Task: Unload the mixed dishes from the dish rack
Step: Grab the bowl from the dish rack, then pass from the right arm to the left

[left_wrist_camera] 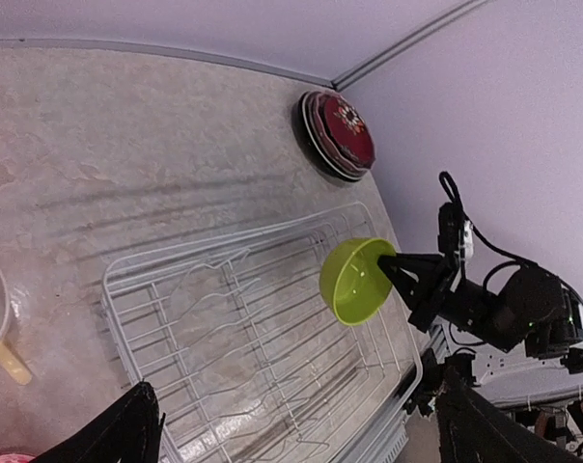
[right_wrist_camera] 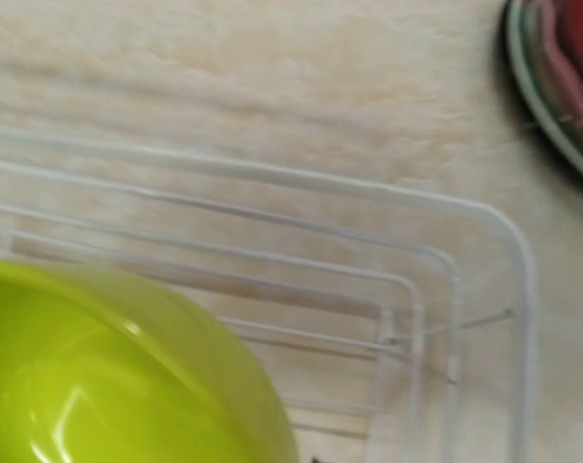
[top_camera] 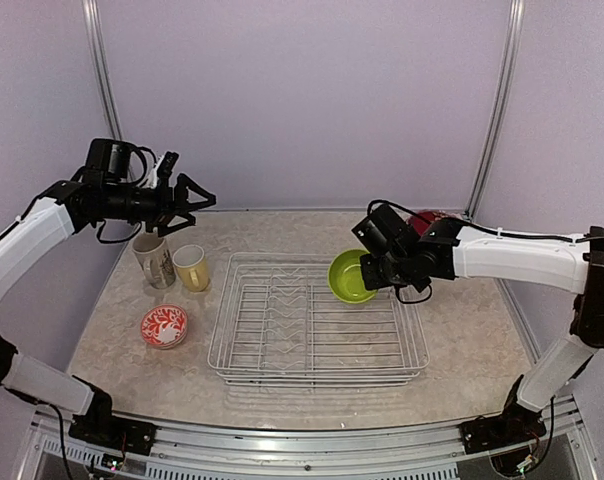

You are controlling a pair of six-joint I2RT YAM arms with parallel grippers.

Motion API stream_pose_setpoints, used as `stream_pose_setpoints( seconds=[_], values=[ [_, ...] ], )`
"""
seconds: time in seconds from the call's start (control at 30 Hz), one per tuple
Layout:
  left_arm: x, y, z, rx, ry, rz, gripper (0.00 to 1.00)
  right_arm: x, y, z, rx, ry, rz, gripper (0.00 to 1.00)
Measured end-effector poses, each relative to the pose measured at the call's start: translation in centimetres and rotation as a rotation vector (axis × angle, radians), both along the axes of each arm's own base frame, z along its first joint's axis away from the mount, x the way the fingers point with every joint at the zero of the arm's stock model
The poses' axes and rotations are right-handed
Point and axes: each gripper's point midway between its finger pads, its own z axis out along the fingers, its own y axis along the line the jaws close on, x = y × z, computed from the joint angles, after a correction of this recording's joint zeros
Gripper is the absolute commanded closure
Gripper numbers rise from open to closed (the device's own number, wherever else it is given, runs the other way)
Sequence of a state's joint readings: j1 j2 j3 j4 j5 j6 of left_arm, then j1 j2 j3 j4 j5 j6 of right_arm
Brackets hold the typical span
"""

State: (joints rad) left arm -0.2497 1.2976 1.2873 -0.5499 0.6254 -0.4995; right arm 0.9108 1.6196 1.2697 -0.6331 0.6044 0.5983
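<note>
My right gripper [top_camera: 375, 272] is shut on the rim of the lime-green bowl [top_camera: 349, 276] and holds it tilted above the far right corner of the white wire dish rack [top_camera: 317, 322]. The left wrist view shows the bowl [left_wrist_camera: 357, 280] pinched by those fingers [left_wrist_camera: 400, 267] over the rack [left_wrist_camera: 243, 328]. In the right wrist view the bowl [right_wrist_camera: 108, 376] fills the lower left, over the rack's corner [right_wrist_camera: 446, 280]. My left gripper [top_camera: 189, 195] is open and empty, raised above the tall cream printed mug [top_camera: 154, 259] and the pale yellow mug [top_camera: 192, 267]. Nothing stands in the rack.
A small white-and-red bowl [top_camera: 164, 326] sits on the table left of the rack. A stack of plates with a dark red one on top [left_wrist_camera: 338, 133] lies at the back right, partly hidden behind my right arm in the top view [top_camera: 429, 217].
</note>
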Motion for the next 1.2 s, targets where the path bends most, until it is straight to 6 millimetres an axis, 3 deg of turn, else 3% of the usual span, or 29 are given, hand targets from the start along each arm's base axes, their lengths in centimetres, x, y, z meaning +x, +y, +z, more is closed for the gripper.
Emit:
stream_pose_setpoints(
  seconds=[0.17, 0.2, 0.27, 0.4, 0.57, 0.8, 1.2],
  values=[
    [-2.4, -5.7, -1.7, 0.023, 0.032, -0.189, 0.11, 0.5, 1.9, 0.5, 0.174, 0.005, 0.037, 1.00],
    [-3.9, -7.8, -2.2, 0.033, 0.043, -0.257, 0.12, 0.5, 2.6, 0.7, 0.200, 0.002, 0.052, 1.00],
    [-5.4, -10.2, -3.2, 0.058, 0.056, -0.332, 0.12, 0.2, 3.9, 1.4, 0.236, -0.005, 0.082, 1.00],
    [-7.4, -12.8, -5.2, 0.124, 0.081, -0.402, 0.13, -0.3, 7.1, 3.5, 0.296, -0.031, 0.144, 1.00],
    [-7.0, -12.5, -7.0, 0.220, 0.096, -0.350, 0.20, -0.4, 10.7, 6.0, 0.350, -0.068, 0.198, 1.00],
    [-4.7, -10.8, -7.9, 0.366, 0.076, -0.220, 0.33, -0.4, 14.2, 6.8, 0.371, -0.071, 0.245, 1.00],
    [-3.5, -8.9, -10.4, 0.605, 0.068, -0.128, 0.55, -0.4, 16.5, 6.4, 0.352, -0.054, 0.254, 1.00]
  ],
)
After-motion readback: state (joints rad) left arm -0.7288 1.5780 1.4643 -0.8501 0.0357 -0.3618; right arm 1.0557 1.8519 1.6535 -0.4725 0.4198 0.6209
